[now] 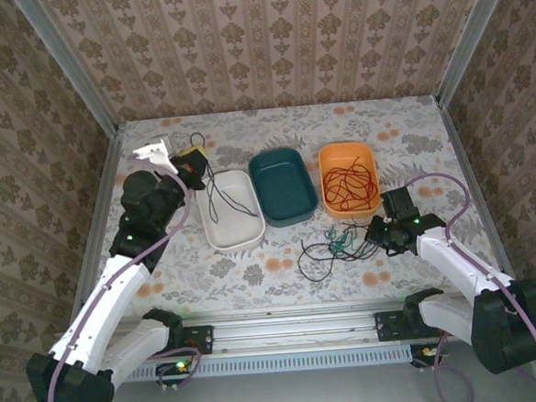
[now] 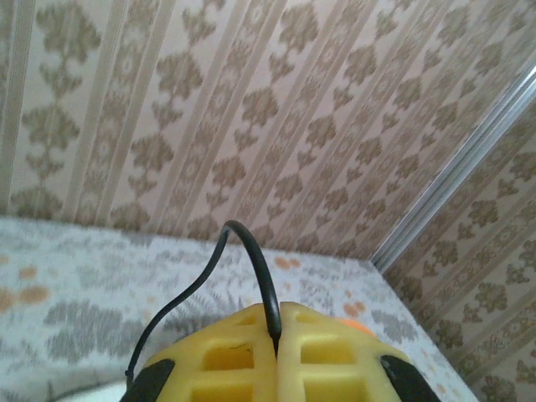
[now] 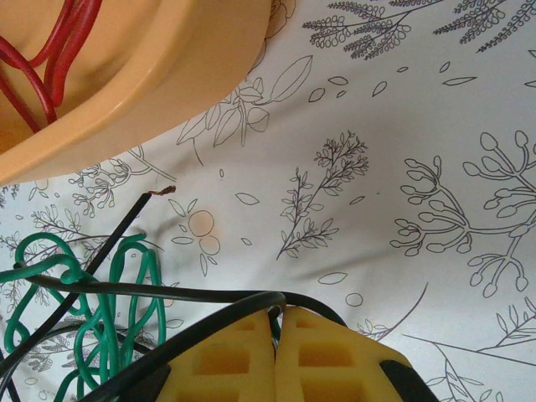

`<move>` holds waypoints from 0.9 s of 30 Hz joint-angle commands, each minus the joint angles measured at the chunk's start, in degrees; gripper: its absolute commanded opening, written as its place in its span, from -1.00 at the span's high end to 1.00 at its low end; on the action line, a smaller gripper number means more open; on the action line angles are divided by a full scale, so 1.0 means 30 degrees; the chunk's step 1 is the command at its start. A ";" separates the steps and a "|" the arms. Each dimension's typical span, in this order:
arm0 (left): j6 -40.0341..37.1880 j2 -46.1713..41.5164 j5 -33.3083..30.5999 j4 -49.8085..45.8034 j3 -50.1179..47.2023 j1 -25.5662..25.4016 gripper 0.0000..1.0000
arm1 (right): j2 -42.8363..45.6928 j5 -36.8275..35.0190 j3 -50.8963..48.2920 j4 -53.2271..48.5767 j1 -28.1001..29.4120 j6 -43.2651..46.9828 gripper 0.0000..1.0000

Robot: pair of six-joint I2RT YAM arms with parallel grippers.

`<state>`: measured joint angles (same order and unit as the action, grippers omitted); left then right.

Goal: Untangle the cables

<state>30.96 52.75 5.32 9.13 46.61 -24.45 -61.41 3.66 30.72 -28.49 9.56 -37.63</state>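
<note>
Left claw (image 2: 276,322) is up high, two tubs to the left of the orange tub (image 3: 167,92), pads pressed together on a black cable (image 2: 258,268) that arches out of the seam. Seen from above, a thin strand hangs from it toward the white tub (image 1: 238,232), the far one past the teal tub (image 1: 284,191).

The red cable (image 3: 71,29) sits coiled inside the orange tub, so that one looks sorted. Just in front of the tub, on the counter (image 3: 402,100), lies the real mess: a green cable (image 3: 71,270) bunched in loops with a black strand (image 3: 167,291) running across it. Right claw (image 3: 279,322) is low beside that heap, pads together and clamped on the black strand.

Here's the danger as I read it. That strand appears to pass through the green loops, so a straight pull could cinch them tight or drag the whole bundle along. It all lies very close to the orange tub, so a sweep toward it might catch the rim and shove the tub. On the other side, the pinched wire is thin, and a quick swing could let it slip out or drop outside the white tub.
</note>
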 commanded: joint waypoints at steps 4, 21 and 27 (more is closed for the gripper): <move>0.1567 0.0573 -0.1808 -0.3334 -0.0805 -0.0462 1.00 | -0.0227 0.0227 0.0635 -0.0200 -0.0054 0.0412 1.00; 0.0402 0.6768 -0.3822 -0.6559 0.0088 -0.0464 1.00 | 0.0333 0.0086 0.0541 -0.0448 -0.0054 0.0439 1.00; -0.0166 0.9027 -0.3810 -0.6659 0.0966 -0.0442 0.73 | 0.0708 -0.0019 0.0469 -0.0638 -0.0053 0.0383 1.00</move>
<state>32.47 78.37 -5.21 -9.54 46.50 -25.80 -60.31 3.64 30.81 -28.71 9.56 -37.06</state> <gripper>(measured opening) 0.112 0.076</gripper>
